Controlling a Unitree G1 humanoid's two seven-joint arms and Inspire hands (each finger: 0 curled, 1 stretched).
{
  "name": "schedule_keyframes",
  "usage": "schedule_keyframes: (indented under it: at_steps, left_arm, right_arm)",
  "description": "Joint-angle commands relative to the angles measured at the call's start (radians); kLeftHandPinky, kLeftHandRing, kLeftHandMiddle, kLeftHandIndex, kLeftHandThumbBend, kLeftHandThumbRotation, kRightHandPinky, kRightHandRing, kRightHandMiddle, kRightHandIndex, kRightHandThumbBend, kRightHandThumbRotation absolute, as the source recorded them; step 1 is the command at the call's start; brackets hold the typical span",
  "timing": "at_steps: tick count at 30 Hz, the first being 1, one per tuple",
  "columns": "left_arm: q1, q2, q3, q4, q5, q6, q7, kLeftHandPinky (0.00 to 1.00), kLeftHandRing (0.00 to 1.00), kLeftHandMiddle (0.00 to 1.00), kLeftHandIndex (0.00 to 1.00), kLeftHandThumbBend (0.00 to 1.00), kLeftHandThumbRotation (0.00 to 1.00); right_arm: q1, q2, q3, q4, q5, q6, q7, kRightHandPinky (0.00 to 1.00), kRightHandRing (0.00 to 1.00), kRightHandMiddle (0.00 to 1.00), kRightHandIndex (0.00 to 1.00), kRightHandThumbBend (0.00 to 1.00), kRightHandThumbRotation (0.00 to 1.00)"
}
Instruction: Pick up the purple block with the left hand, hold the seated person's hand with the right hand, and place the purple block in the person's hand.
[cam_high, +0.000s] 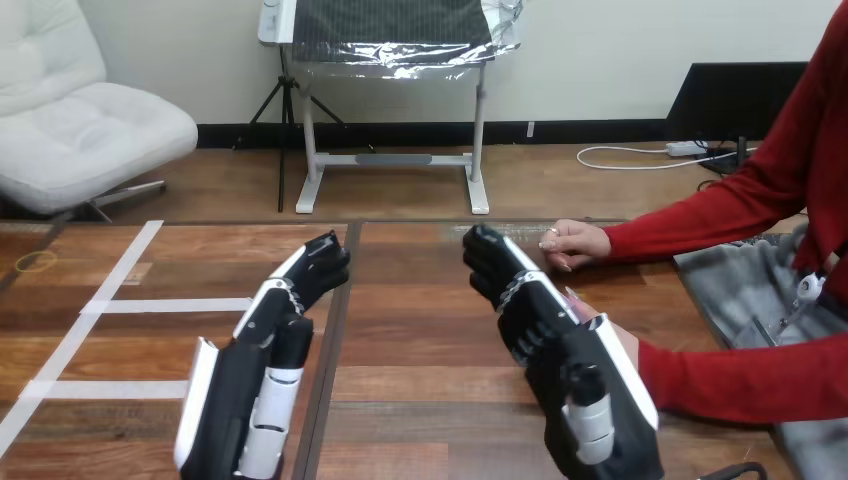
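Observation:
My left hand (262, 350) hovers over the table left of centre, fingers stretched forward and relaxed, with nothing in it. My right hand (560, 345) reaches forward at right of centre, back up and fingers fairly straight. The person's red-sleeved forearm (740, 375) comes in from the right, and its hand (627, 345) lies mostly hidden under my right hand. I cannot see my fingers curled round it. A small pale purple sliver (577, 296) peeks out beside my right hand; I cannot tell whether it is the block. The person's other hand (575, 243) rests on the table just to the right of my right hand.
White tape lines (120, 305) mark the left part of the wooden table. A thin yellow ring (35, 262) lies at the far left. A grey cloth (735, 290) lies at the table's right side by the person.

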Motion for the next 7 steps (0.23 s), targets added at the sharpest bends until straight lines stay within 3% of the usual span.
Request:
schedule_keyframes:
  at_steps: [1,7]
  left_arm:
    - [-0.030,-0.045,-0.002,-0.055,-0.013,-0.018,0.005,0.92,0.86,0.85,0.87,0.50,1.00]
    - [-0.043,-0.040,0.000,-0.054,-0.006,-0.016,0.008,0.92,0.86,0.85,0.87,0.50,1.00]
  right_arm:
    - [-0.068,0.022,-0.029,-0.022,0.033,-0.027,0.013,0.97,0.96,0.95,0.93,0.91,1.00]
    - [-0.071,0.025,-0.042,-0.019,0.044,-0.034,0.030,0.96,0.95,0.95,0.93,0.88,1.00]
